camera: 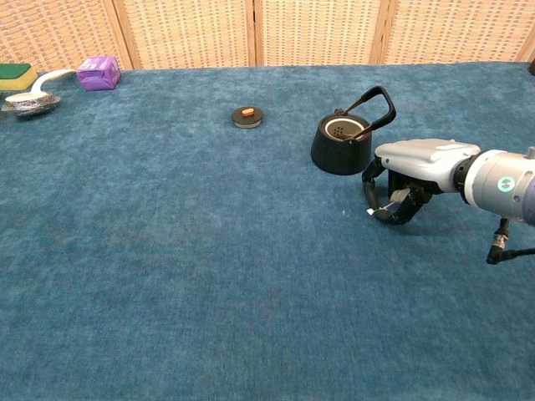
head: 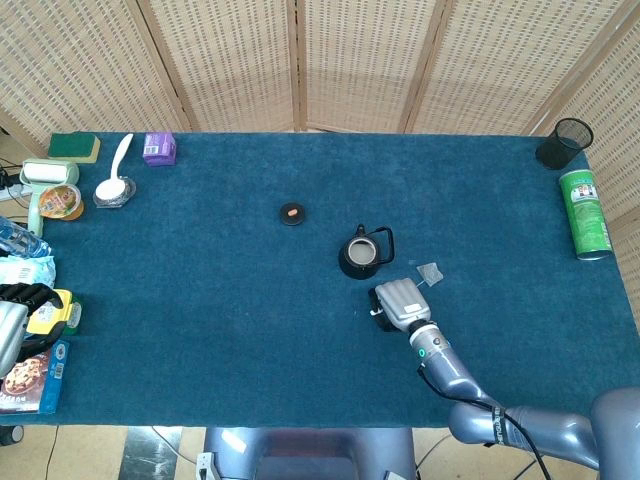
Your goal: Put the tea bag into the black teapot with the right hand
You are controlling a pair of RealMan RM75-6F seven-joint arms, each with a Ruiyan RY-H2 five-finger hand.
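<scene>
While our right hand [camera: 410, 171] is hovering low over the table [camera: 209, 276] with fingers [camera: 399, 205] curled, pinching the tea bag's [camera: 380, 209] small white tag, the open black teapot [camera: 341, 144] is standing just beside it, its lid [camera: 247, 117] lying well apart; our left hand [head: 12, 318] is held up over the table's edge, its state unclear

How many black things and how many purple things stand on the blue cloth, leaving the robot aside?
Black: 3 (round black teapot, flat black lid, black mesh cup)
Purple: 1 (small purple box)
Total: 4
</scene>
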